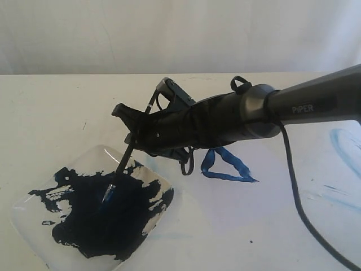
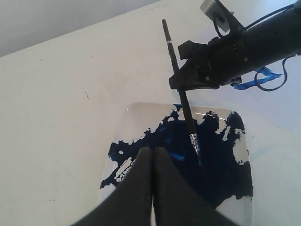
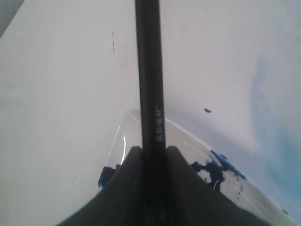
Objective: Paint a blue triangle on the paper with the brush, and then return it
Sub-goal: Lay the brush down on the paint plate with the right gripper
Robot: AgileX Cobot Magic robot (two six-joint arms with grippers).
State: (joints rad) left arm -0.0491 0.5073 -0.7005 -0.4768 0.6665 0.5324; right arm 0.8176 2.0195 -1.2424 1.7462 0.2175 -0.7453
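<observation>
My right gripper (image 1: 132,127) reaches in from the right and is shut on the brush (image 1: 131,148), a thin black handle slanting down to the left. The brush's silver ferrule and bristle tip (image 1: 108,195) rest in the dark navy paint puddle (image 1: 101,220) on the clear square plate (image 1: 100,154). In the right wrist view the handle (image 3: 149,70) stands clamped between the fingers of the right gripper (image 3: 150,153). The blue triangle (image 1: 227,165) lies on the paper (image 1: 242,214), just below my right wrist. My left gripper (image 2: 152,151) is shut and empty, held high away from the plate (image 2: 136,109).
Faint light-blue smears (image 1: 345,148) mark the table at the far right. The right arm's black cable (image 1: 299,209) hangs down to the front right edge. A white wall closes the back of the cream table (image 1: 62,113).
</observation>
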